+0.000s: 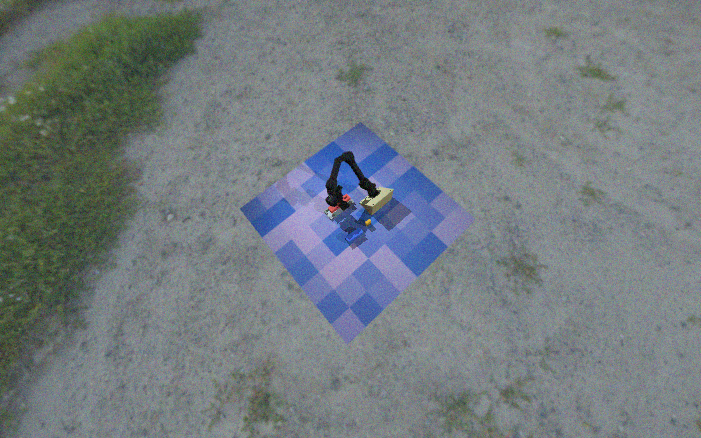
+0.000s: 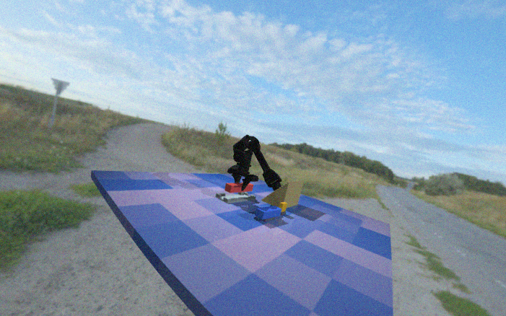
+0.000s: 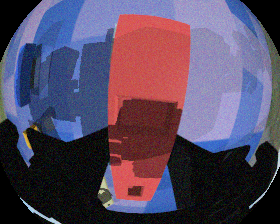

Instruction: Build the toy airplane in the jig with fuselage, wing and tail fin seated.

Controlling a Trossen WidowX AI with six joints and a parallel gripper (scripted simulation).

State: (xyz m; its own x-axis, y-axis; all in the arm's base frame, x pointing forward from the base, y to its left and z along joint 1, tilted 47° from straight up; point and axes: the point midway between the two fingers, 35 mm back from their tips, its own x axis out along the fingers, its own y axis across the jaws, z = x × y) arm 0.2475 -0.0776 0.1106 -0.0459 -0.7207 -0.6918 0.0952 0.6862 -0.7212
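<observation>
The red fuselage (image 1: 335, 208) (image 2: 232, 187) (image 3: 151, 60) is held level. My gripper (image 1: 343, 205) (image 2: 240, 185) (image 3: 140, 131) is shut on it, one finger on each long side. The fuselage hangs a little above the pale grey cradle (image 1: 330, 215) (image 2: 231, 198); a bit of a tan block shows at the lower left in the wrist view. The socket in the fuselage's top is in dark shadow. The blue wing (image 1: 354, 235) (image 2: 268, 213) lies on the mat, apart from the cradle. The small yellow tail fin (image 1: 368, 221) (image 2: 283, 207) stands beside the wing.
A tan wedge-shaped block (image 1: 379, 203) (image 2: 293, 194) is at the arm's base, close to the tail fin and to the right of the cradle. All stand on a checkered blue and violet table top (image 1: 336, 269) (image 2: 254, 247). Arm shadows fall around the wing.
</observation>
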